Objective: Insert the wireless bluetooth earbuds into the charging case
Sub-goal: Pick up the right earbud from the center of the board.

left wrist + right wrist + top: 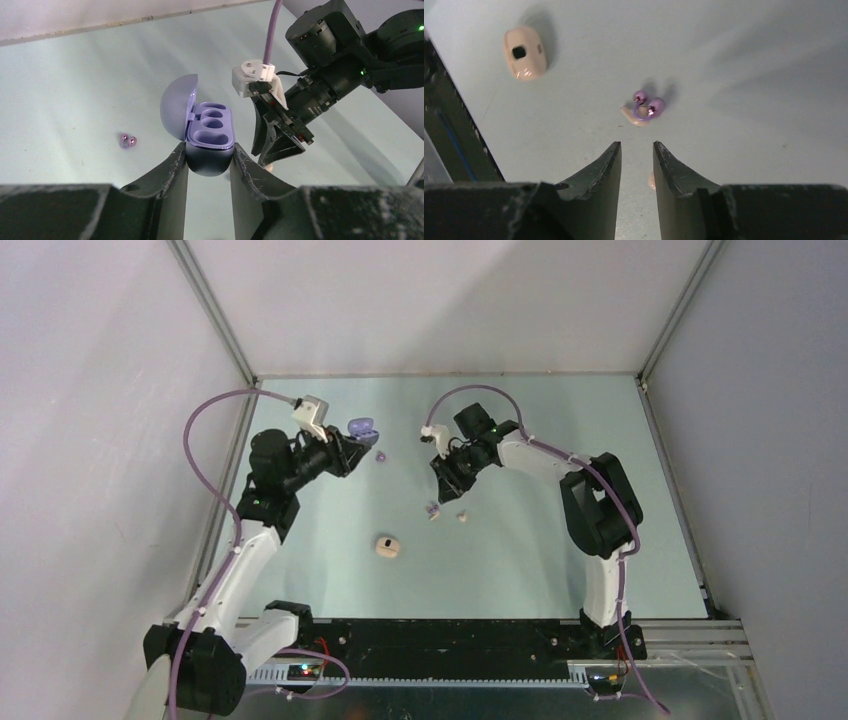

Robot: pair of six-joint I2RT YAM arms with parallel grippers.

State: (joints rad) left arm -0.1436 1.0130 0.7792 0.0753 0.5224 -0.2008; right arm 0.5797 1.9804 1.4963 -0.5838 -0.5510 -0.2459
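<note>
Grey walls [90, 390] are seen around a pale green counter [530, 560]. The left arm [245, 545] and the right arm [600, 505] are stretched over the counter from its near edge.

A purple case [210, 137] is pinched at its base by the left pincer [207, 148] and is held above the far left part of the counter. Its lid [176, 107] is swung open to one side, and hollow pockets are shown inside.

The right pincer [636, 145] is spread by only a narrow gap, and nothing is pinched between its fingers. It is pointed down near the middle of the counter.

A beige case [525, 53] is laid on the counter, nearer to the arm bases and apart from both pincers.

All buds are found on the counter. One purple bud [128, 141] is laid alone, near the left pincer. Just ahead of the right pincer, a second purple bud [647, 105] is seen touching a cream bud [633, 118]. Another cream bud [651, 181] is half hidden behind one finger of the right pincer.
</note>
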